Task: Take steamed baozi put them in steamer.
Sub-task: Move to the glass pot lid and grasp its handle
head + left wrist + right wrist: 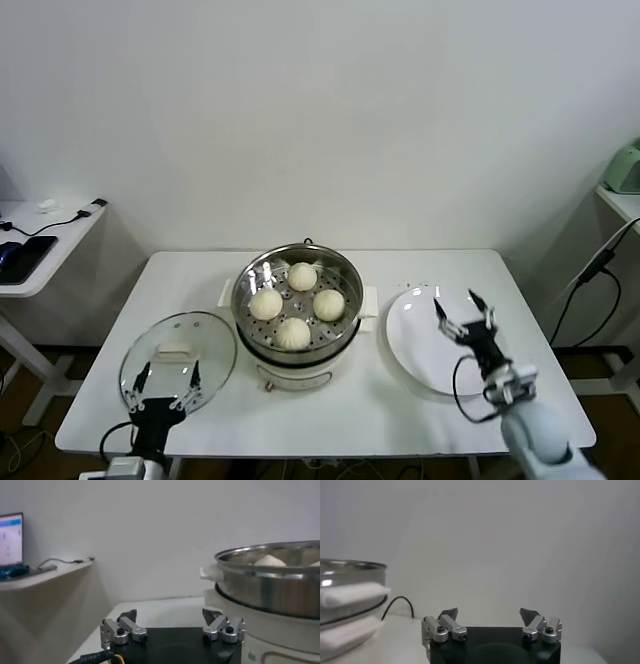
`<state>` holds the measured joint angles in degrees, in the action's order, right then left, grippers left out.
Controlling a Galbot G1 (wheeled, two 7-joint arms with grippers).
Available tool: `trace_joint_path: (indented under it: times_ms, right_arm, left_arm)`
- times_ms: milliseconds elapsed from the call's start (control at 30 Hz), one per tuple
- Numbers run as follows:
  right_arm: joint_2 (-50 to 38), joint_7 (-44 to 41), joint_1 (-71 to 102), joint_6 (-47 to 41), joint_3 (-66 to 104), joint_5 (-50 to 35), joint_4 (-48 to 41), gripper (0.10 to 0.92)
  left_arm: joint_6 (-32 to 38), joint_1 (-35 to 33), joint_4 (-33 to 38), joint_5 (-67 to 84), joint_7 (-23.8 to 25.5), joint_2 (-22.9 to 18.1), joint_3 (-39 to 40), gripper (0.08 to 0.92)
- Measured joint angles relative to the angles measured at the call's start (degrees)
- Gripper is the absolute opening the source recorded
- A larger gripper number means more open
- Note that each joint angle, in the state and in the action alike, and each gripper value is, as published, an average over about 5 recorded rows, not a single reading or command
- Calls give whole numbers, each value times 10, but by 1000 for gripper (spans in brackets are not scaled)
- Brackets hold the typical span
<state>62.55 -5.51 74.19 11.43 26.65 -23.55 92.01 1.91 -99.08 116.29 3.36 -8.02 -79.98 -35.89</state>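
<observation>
Several pale round steamed baozi (pixel 297 304) lie on the perforated tray inside the shiny steel steamer (pixel 252 273) at the table's middle. In the left wrist view the steamer (pixel 270 587) rises beside me with a baozi top (pixel 269 560) showing over its rim. My left gripper (pixel 166 377) hovers open and empty over the near edge of the glass lid, left of the steamer. My right gripper (pixel 463 309) stands open and empty over the white plate, right of the steamer. In the wrist views the left gripper (pixel 170 614) and right gripper (pixel 489 613) hold nothing.
A round glass lid (pixel 205 340) lies flat on the table's left part. A flat white plate (pixel 415 335) lies to the right with nothing on it. A side desk (pixel 40 250) with a cable stands at far left. A black cable (pixel 595 270) hangs at the right.
</observation>
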Motion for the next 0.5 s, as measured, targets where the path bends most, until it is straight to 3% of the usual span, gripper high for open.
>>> trace_joint_path:
  times_ms: [500]
  right_arm:
    - [72, 17, 68, 12, 38, 25, 3, 823]
  left_arm:
    - [90, 32, -100, -398, -102, 36, -33, 823]
